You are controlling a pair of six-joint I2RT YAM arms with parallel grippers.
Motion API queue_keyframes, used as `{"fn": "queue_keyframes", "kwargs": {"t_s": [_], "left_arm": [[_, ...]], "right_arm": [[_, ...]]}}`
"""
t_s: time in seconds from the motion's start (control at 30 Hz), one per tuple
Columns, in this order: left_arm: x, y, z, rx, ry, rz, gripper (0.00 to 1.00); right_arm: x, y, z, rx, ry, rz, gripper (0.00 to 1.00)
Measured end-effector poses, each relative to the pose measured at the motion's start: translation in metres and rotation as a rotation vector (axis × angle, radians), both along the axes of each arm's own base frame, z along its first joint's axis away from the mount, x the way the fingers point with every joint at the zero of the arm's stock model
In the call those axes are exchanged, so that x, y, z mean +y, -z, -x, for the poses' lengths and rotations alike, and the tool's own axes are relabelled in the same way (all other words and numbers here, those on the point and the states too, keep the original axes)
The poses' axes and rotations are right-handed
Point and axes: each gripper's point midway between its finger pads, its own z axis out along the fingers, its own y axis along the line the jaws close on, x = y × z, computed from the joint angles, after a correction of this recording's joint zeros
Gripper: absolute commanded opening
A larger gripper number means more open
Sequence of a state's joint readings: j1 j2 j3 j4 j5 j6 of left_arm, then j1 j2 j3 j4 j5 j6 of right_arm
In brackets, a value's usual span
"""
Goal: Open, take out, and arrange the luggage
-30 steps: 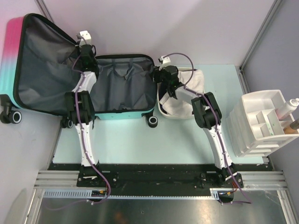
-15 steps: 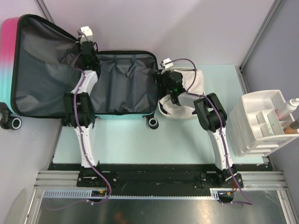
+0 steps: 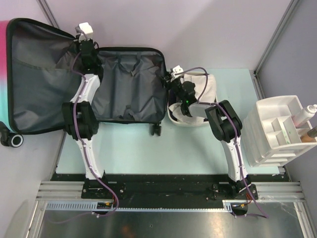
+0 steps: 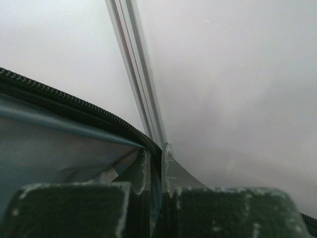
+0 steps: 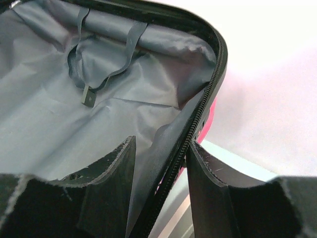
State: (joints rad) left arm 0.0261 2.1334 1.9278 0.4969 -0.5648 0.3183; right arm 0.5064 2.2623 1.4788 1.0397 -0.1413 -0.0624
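Left pincer (image 4: 156, 163): Pressed together on the black zipper trim (image 4: 74, 101) at the far edge of the lid half, close to where the two halves met. We judged this pinch was helping to lift the open case.
Right pincer (image 5: 161, 144): Part closed astride the base half's right rim and pinching it. One of its fingers (image 5: 111, 168) lay against the grey lining (image 5: 49, 99) and the other outside the shell. We took this as a lifting hold, raising the case together with the left pincer.
Luggage (image 3: 129, 84): Hung wide open from both pincers, with the base half above the left of the tabletop (image 3: 198, 148) and the lid half reaching past the tabletop's left edge.
Inside: We saw only creased lining and loose straps. Nothing to take out showed from above.
Neighbours: A white tub (image 3: 210, 87) sat just beside the right rim, and an organiser (image 3: 277, 129) stood well apart at the right edge.
Stage: Opening looked done to us. The case was already empty, and we were now lifting it.
Risk: With the lid overhanging and the wheels (image 3: 155, 130) free, we thought letting go of either rim could let the case drop.
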Motion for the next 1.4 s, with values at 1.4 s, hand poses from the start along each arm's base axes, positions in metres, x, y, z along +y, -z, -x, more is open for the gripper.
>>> {"fn": "queue_keyframes", "kwargs": {"t_s": [1.4], "left_arm": [[0.017,0.005,0.085,0.077,0.011,-0.052,0.0]], "right_arm": [[0.008,-0.019,0.06,-0.121,-0.134,-0.002,0.0]]}}
